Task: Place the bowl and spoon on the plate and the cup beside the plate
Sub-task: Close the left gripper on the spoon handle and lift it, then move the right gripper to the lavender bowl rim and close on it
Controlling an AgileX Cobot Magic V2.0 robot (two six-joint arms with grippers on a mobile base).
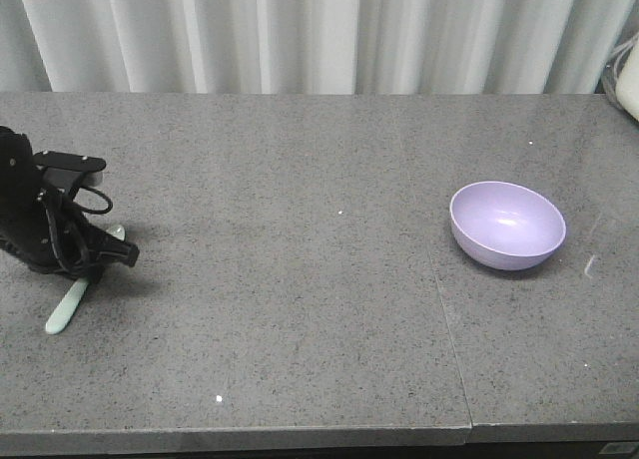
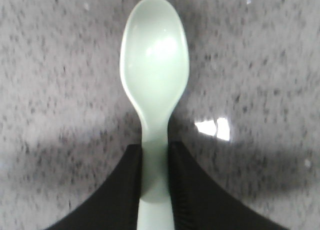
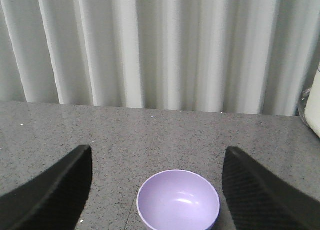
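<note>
Front view: one spoon at the table's left, under the left gripper; one bowl well apart at right. Left wrist view: the jaws clamp the spoon's handle. Right wrist view: the right gripper, spread wide and holding nothing, frames the bowl.

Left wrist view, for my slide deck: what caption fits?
Left gripper holds the mint-green spoon by its handle between black fingers, over the speckled grey table.
</note>
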